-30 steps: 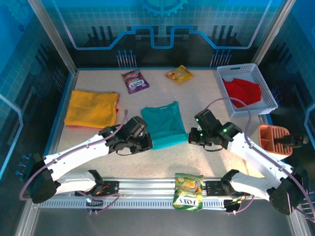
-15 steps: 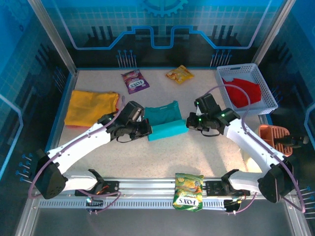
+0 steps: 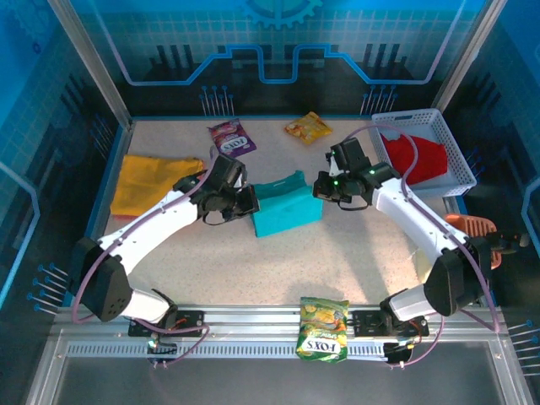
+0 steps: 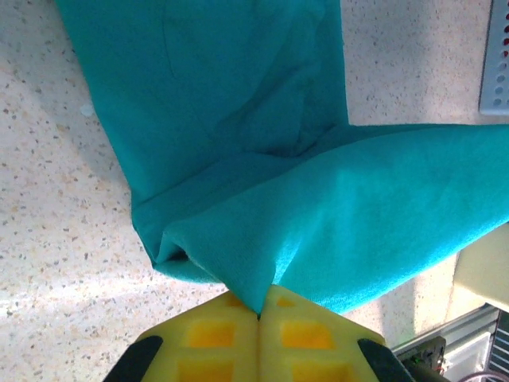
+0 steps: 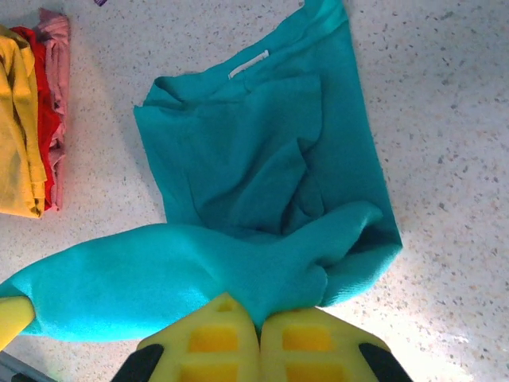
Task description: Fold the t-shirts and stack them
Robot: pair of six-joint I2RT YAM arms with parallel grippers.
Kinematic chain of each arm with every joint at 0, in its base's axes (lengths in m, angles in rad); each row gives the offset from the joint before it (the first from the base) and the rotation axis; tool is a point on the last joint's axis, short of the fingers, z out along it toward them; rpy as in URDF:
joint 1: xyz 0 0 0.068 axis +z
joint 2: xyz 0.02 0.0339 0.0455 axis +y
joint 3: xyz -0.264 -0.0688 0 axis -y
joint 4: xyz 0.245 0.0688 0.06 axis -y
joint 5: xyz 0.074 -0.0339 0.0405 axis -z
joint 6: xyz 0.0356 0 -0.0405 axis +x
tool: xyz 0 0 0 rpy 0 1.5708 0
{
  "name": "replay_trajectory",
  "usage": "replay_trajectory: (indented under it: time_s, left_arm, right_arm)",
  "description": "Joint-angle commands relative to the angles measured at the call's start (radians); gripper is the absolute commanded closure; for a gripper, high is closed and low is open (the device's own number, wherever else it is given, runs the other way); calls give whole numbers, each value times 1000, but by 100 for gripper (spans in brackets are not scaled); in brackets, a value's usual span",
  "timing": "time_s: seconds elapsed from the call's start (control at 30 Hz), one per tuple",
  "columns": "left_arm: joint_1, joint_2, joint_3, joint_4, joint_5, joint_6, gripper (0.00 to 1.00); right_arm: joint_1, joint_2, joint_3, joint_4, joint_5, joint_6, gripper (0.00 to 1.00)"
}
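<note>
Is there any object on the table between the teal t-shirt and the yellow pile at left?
Nothing loose does. Between the teal t-shirt and the yellow pile are only bare table and the left gripper itself, shut on the shirt. The purple packet lies farther back.

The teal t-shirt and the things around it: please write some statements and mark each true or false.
1. The left gripper and the right gripper are each shut on the teal t-shirt. True.
2. The red t-shirt lies in the white basket. True.
3. The yellow-orange t-shirt lies on the teal one. False: it lies apart, at the left of the table.
4. The purple snack packet is in the basket. False: it lies on the table, near the far edge.
</note>
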Motion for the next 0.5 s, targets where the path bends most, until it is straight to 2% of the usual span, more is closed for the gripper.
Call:
replay_trajectory:
  time_s: [0.0, 0.47]
  left_arm:
    - [24, 31, 52, -26, 23, 57, 100]
    - [99, 143, 124, 5, 37, 128, 100]
  right_arm:
    - [-18, 52, 73, 7, -26, -54, 100]
    - [-50, 231, 210, 52, -91, -97, 100]
